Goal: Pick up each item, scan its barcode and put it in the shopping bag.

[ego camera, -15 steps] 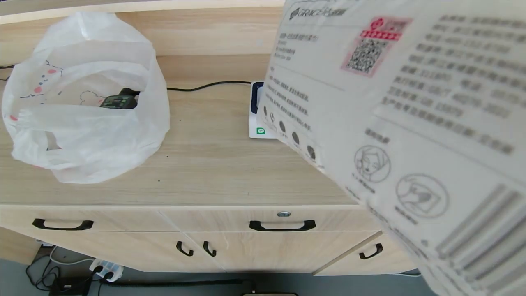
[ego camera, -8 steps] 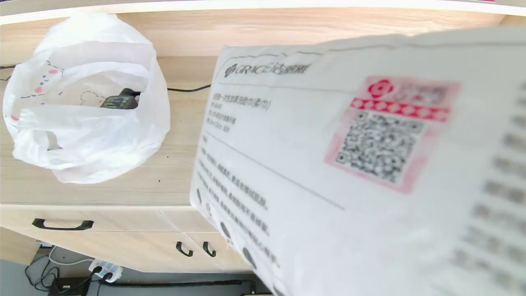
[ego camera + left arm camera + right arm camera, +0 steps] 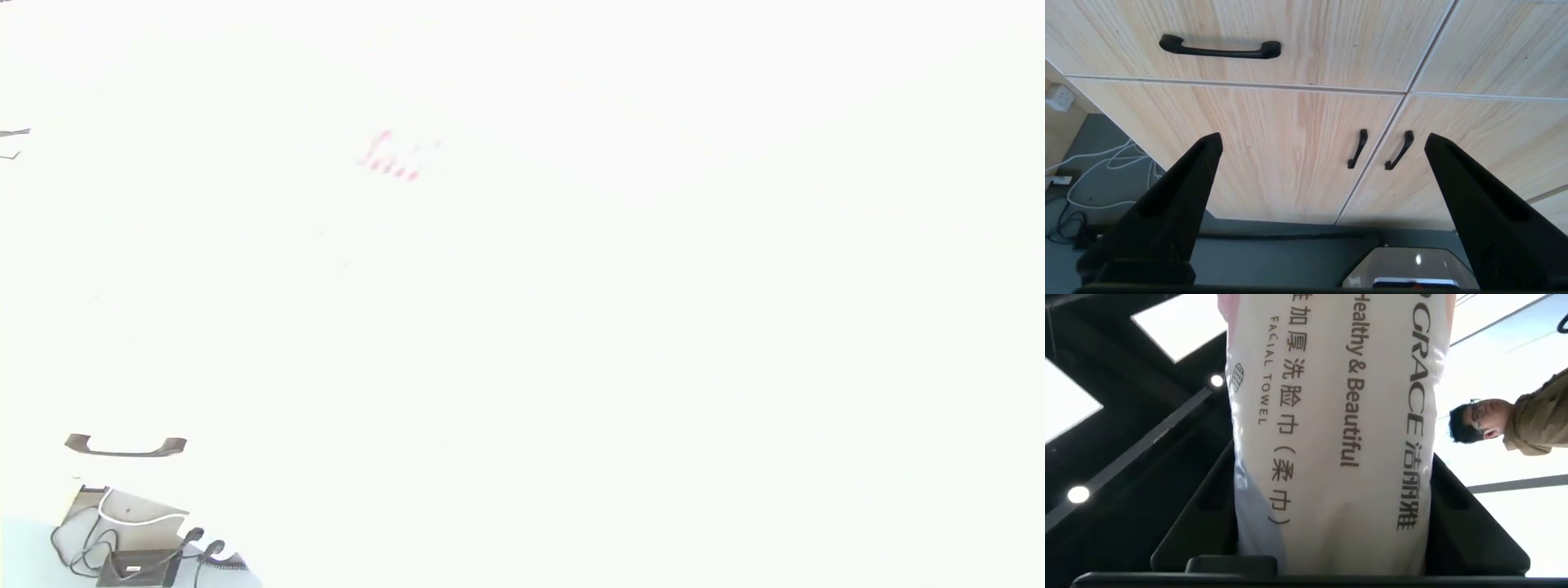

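Pack (image 3: 1339, 327), right wrist view. Print runs along its length in four lines, side by side, all sharp enough to read.
- Grey capitals (image 3: 1418, 384): large Latin letters, a brand mark, with grey Chinese characters after them on the same line.
- Dark lettering (image 3: 1353, 384): two Latin words joined by an ampersand.
- Dark characters (image 3: 1288, 400): Chinese, the last two in brackets.
- Small capitals (image 3: 1264, 376): a short line of two Latin words.
- Emblem (image 3: 1237, 376): a small gridded patch just beside the small capitals.

Head view, about 10 o'clock: faint red marks (image 3: 390, 157) on a white surface (image 3: 571, 327), too washed out to read.
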